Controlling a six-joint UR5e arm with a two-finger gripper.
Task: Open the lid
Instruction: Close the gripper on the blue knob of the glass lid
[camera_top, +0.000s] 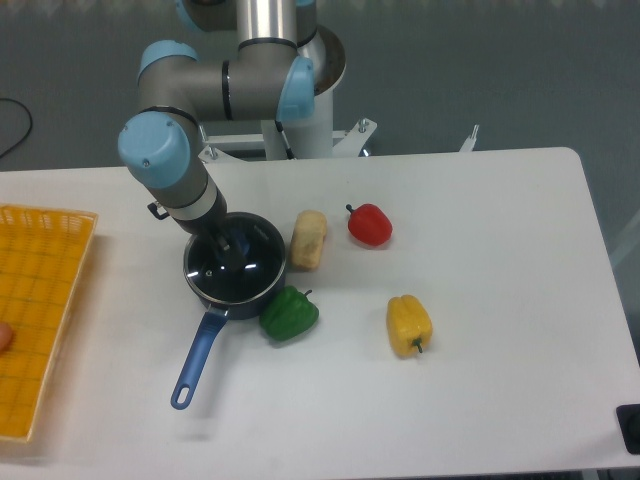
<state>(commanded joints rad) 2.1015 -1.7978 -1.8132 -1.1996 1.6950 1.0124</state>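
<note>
**Inspector A:** Reporting on the arm. The gripper (228, 247) is reaching down over the dark blue saucepan (235, 270), and its tip is sitting right at the blue knob (237, 240) of the glass lid (240, 265). The wrist is blocking most of the fingers, so I cannot tell whether the jaws are standing open around the knob or are clamped on it.

**Inspector B:** And the lid itself, where is it lying?

**Inspector A:** Directly beneath the jaws, resting flat on the saucepan and covering its mouth; light is glinting off the glass. The lid is not yet lifted. The saucepan's long blue handle (195, 358) is running away from the jaws toward the near edge of the white table (500, 400).

**Inspector B:** What is lying around the work point?

**Inspector A:** A green bell pepper (289, 313) is sitting just beside the pan on the near side of the jaws, touching or almost touching its rim. A pale piece of bread (309, 239) is lying just beyond the pan's rim on the side away from the basket. A red bell pepper (369, 224) is resting further out past the bread, and a yellow bell pepper (409, 324) is lying well apart from the jaws. On the opposite side, a yellow basket (40, 310) is occupying the table's edge, well apart from the jaws.
</note>
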